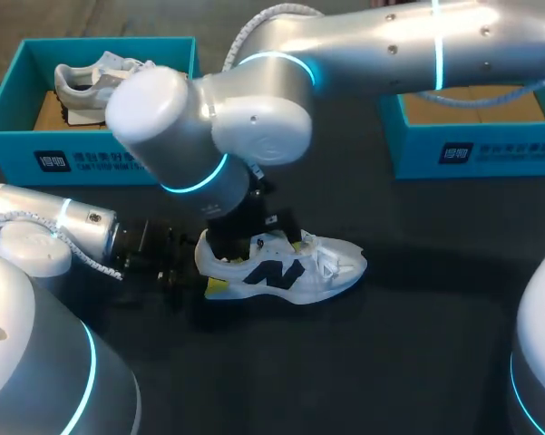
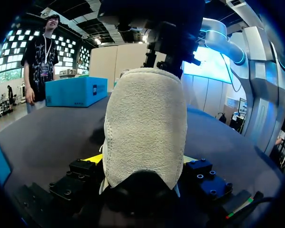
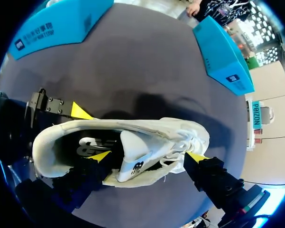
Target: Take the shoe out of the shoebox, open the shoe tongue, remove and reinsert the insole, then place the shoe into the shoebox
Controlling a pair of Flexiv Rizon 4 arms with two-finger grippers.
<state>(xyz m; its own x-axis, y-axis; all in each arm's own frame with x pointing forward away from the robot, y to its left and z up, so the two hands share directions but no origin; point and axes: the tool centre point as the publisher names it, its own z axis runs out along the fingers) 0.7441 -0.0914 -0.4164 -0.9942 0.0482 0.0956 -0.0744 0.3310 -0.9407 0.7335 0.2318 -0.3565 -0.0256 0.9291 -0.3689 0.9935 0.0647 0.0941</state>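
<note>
At table (image 1: 417, 362) centre, left claw (image 2: 142, 159) pinches shoe (image 1: 290, 270) heel; right claw (image 3: 148, 156) spread, one finger inside shoe.

White shoe (image 1: 326, 267), dark logo, upright on sole, well apart from open teal shoebox (image 1: 490, 149).

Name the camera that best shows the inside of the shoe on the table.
Right wrist view: it looks straight down into the shoe. The head view gives its side, the right arm covering the opening. The left wrist view gives only the heel.
</note>
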